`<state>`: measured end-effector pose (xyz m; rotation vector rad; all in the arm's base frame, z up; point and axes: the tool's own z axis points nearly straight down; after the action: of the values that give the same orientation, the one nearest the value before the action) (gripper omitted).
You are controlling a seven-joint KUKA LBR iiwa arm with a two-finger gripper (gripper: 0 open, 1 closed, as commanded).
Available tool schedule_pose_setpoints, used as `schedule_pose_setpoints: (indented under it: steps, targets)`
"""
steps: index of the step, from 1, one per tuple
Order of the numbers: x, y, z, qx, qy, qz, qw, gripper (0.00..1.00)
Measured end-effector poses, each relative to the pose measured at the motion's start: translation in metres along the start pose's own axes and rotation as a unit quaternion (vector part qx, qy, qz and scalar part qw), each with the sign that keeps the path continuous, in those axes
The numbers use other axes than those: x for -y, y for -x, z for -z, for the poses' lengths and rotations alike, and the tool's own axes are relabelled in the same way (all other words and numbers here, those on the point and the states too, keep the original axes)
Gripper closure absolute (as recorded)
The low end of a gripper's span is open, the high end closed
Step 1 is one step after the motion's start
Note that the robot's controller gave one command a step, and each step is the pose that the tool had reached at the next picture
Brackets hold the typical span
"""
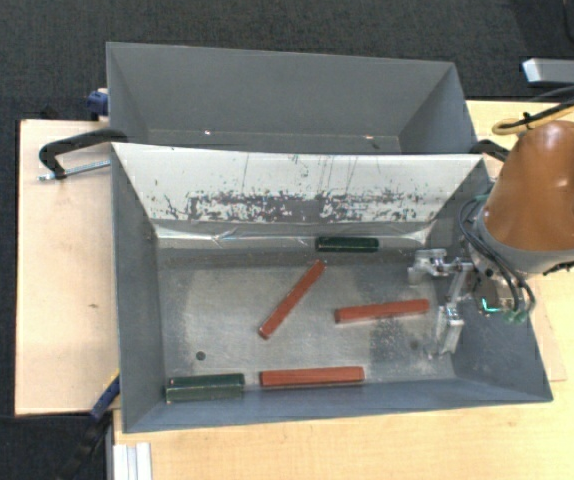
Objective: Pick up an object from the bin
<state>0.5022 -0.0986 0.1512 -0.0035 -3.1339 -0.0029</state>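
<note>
Wide open, the pincer (pixel 441 301) hangs low at the right side of the bin (pixel 137 268), with nothing held in it. One finger (pixel 449 333) sits toward the front and the other toward the back. The right end of the nearest red stick (pixel 382 312) lies flat on the floor just beside the gap between them. I cannot tell if it touches a finger.

This stick looks thin, hard and light, so I think it will not bend or break. It may be smooth and could slip or swing if taken at the very tip. A better hold would be across its narrow sides, closer to its middle.

Farther left lies a slanted red stick (pixel 291 299). A long red stick (pixel 311 376) and a dark green bar (pixel 205 386) lie along the front wall. Another green bar (pixel 347 244) rests by the back wall.
</note>
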Motion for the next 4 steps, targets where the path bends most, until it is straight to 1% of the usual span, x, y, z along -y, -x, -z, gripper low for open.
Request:
schedule_pose_setpoints:
  steps: [1,2,3,4]
  targets:
    - [0.000,0.002,0.004,0.0044,-0.001,0.001,1.0000,0.00]
    - [-0.036,0.015,-0.079,0.0063,0.000,-0.093,0.9956,1.00]
    - [-0.036,0.015,-0.079,0.0063,0.000,-0.093,0.9956,1.00]
    - [-0.013,-0.011,0.051,0.0067,-0.001,-0.024,0.9997,1.00]
